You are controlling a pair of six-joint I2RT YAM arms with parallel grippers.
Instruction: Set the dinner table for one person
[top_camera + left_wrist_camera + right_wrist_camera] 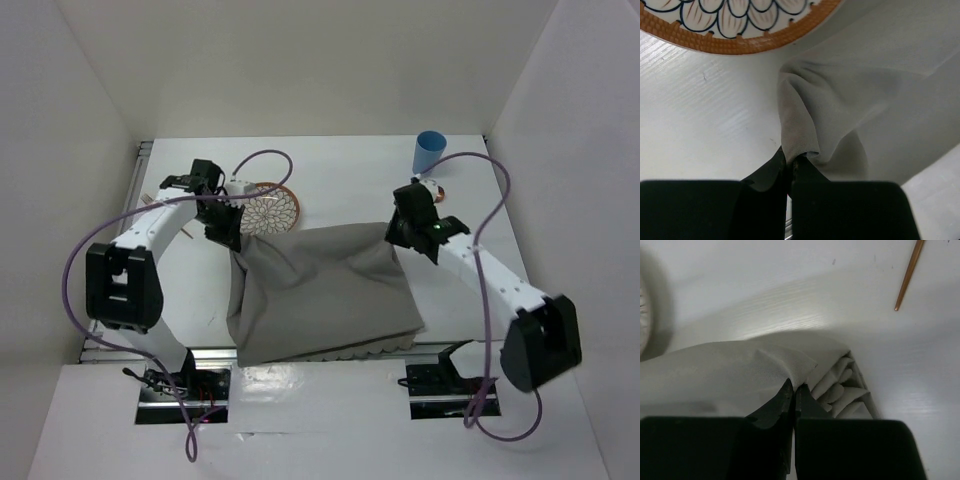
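Pinching the far left corner of the grey cloth (320,290), the left end effector (226,232) is squeezed tight on it, just beside the plate (272,208) with the orange rim. The right end effector (400,232) is squeezed tight on the far right corner. The cloth is spread out over the big white bench (350,165), which sits under both arms. A blue cup (428,152) stands at the far right. A thin brown stick (909,274) lies near the right corner.
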